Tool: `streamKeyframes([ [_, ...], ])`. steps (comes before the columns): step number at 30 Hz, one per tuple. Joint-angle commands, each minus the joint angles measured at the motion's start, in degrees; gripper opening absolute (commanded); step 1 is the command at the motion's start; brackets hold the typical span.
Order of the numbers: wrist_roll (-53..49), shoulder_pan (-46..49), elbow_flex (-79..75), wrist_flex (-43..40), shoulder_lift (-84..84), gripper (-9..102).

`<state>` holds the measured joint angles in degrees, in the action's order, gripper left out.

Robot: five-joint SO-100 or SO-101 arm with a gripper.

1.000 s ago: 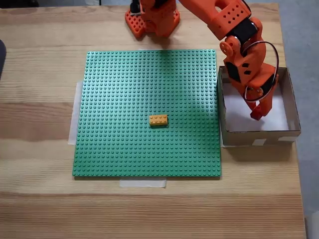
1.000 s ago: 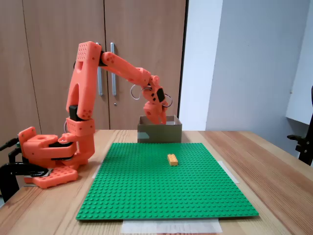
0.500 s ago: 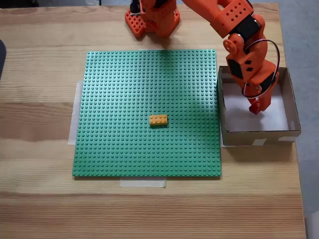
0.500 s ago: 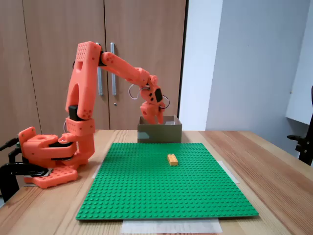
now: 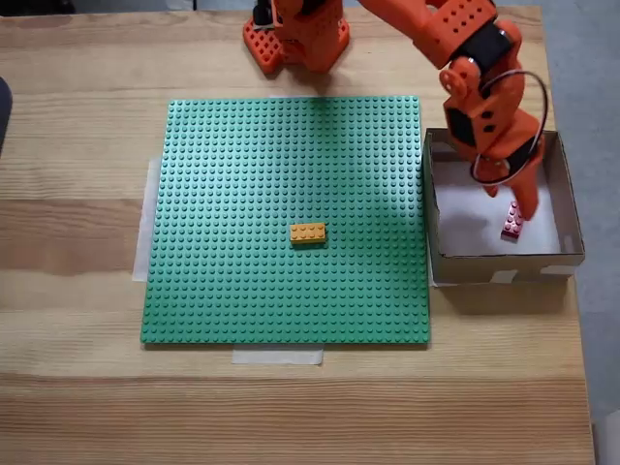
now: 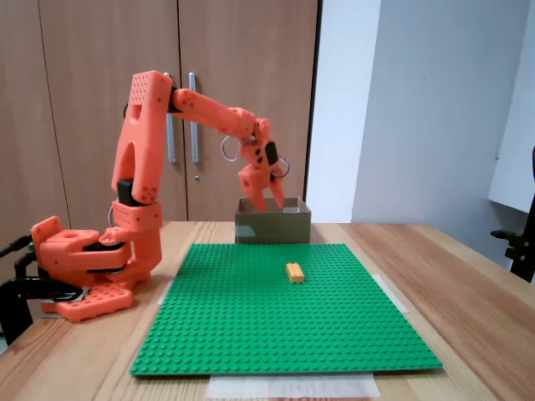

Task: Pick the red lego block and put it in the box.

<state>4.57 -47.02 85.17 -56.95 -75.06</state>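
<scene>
A: What is laid out on the wooden table [image 5: 77, 387]?

B: A green baseplate [image 5: 242, 174] is taped flat at centre. The box [image 5: 504, 263] is set just beside its right edge in the top-down fixed view. A yellow brick [image 5: 308, 232] is seated on the baseplate.

A: Where is the red lego block [image 5: 512, 224] located?

B: It is lying on the white floor of the box, near the right wall.

A: And the gripper [image 5: 521, 194]?

B: It is held above the box, jaws parted, nothing grasped; the block is seen just below its tips.
</scene>
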Motion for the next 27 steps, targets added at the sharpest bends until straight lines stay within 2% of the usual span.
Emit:
streamKeyframes([
  [1,-0.9,0.6,-7.4,-2.9,-1.7,25],
  [7,-2.8,2.5,-10.2,-3.0,-6.8,26],
  [17,-6.6,10.4,1.9,-1.5,-25.4,29],
  [24,-10.9,24.3,16.0,2.6,-41.1,35],
  [27,-11.2,30.7,22.2,8.3,-46.8,35],
])
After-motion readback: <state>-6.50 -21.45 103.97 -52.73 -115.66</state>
